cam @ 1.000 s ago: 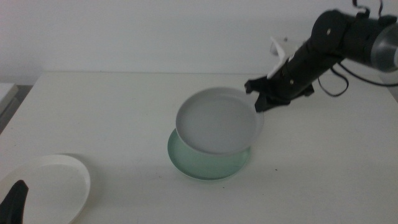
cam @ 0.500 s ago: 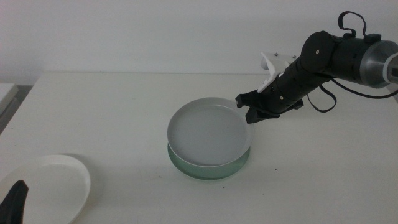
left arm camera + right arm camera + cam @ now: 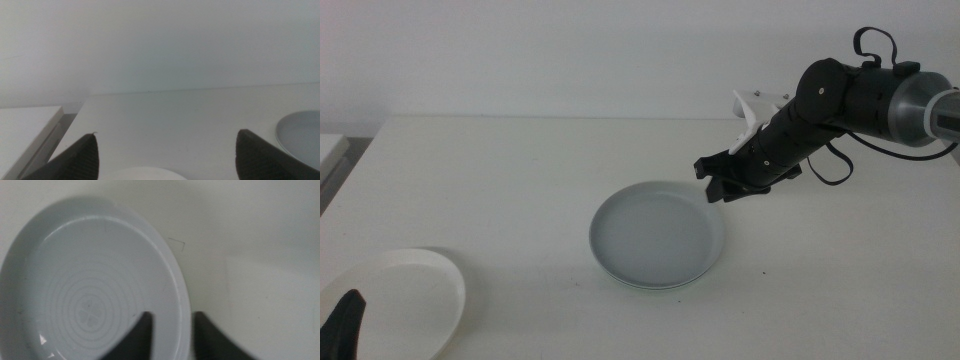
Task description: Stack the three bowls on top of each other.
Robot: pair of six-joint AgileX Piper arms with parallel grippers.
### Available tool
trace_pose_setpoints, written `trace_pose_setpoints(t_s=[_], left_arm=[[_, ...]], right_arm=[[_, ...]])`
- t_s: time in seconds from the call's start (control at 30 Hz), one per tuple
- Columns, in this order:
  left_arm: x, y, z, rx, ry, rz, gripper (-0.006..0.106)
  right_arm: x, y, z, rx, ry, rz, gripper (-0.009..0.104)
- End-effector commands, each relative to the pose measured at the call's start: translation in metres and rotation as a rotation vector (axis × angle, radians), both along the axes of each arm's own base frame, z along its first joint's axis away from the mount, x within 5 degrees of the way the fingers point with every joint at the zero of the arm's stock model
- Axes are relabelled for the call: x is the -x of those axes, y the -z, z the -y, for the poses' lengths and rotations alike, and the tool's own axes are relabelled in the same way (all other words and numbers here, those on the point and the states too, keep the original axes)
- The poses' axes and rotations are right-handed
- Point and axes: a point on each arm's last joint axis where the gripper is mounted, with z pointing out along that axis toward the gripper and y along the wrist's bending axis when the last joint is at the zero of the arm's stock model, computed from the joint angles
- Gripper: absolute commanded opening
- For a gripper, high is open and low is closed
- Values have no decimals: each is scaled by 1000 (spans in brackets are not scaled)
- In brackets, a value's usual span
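At the near-left corner of the worktop (image 3: 500, 170) the white bowl (image 3: 405, 298) is seen lying flat, partly cut off by the picture's edge. The left pincer (image 3: 344, 322) waits well above the worktop; in its wrist view its dark jaws are spread wide with nothing between them.

Toward the middle, the grey bowl (image 3: 657, 235) is seen resting level, nested over the mint green bowl (image 3: 655, 287) (of which only a thin pale sliver shows under the near rim). Two bowls are thus judged to be stacked, and the white one is well apart from them.

On the right, the right pincer (image 3: 717, 185) is held at the grey bowl's far-right rim. In the right wrist view its jaws straddle that rim with a narrow gap either side, so they are judged to be parted and no longer clamped on it, though the gap is slight.

The risks are judged as follows. If the right pincer is lifted away while a jaw is touching the rim, the grey bowl could be tipped or dragged off centre. The white bowl must be carried a long way by its low rim; held at one edge it could tilt and slip. Lowered off centre, it could knock the pair askew.
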Motion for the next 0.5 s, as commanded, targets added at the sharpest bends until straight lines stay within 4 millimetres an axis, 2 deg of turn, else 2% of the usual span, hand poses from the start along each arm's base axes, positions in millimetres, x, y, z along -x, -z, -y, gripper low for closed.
trace_pose_setpoints(t_s=[0.0,0.13,0.17,0.23,0.33,0.47], left_arm=[[0,-1,0,7,-1,16,94],[0,-1,0,7,-1,16,94],[0,-1,0,7,-1,16,94],[0,-1,0,7,-1,16,94],[0,-1,0,7,-1,16,94],[0,-1,0,7,-1,16,94]], right_arm=[[1,-1,-3,2,-24,17,31],[5,-8,-1,25,-53,15,85],[7,-15,0,40,-74,18,93],[11,-33,7,58,-90,36,92],[23,-78,23,44,-75,115,92],[62,-143,52,38,-47,283,92]])
